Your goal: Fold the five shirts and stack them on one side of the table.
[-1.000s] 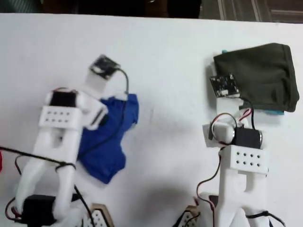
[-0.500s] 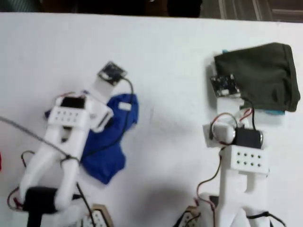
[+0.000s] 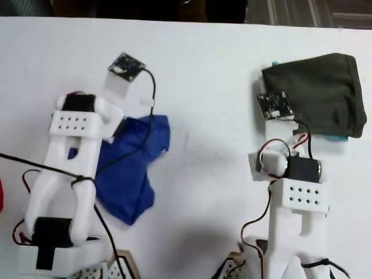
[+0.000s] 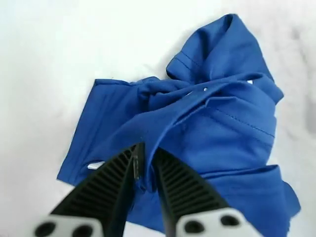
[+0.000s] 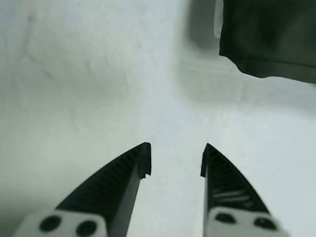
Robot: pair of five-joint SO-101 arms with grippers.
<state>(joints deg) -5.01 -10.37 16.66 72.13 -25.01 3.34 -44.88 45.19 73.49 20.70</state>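
Note:
A crumpled blue shirt [image 3: 131,168] lies on the white table [image 3: 203,70], left of the middle. In the left wrist view my left gripper [image 4: 144,163] is shut on a raised fold of the blue shirt [image 4: 217,128], pinched between its black fingers. The left arm [image 3: 72,133] stands over the shirt's left part. A folded dark green shirt [image 3: 317,93] lies at the back right with a teal edge [image 3: 336,138] showing under it. My right gripper [image 5: 174,160] is open above bare table, just short of the green shirt [image 5: 269,39].
The right arm [image 3: 290,174] stands in front of the green stack. A red thing [image 3: 1,195] shows at the left edge. White tabletop stretches between the two arms and along the back. The arm bases sit at the front edge.
The left arm swung right and nearer the front, then back left and farther away, tugging the blue shirt's cloth with it. The right arm has kept still.

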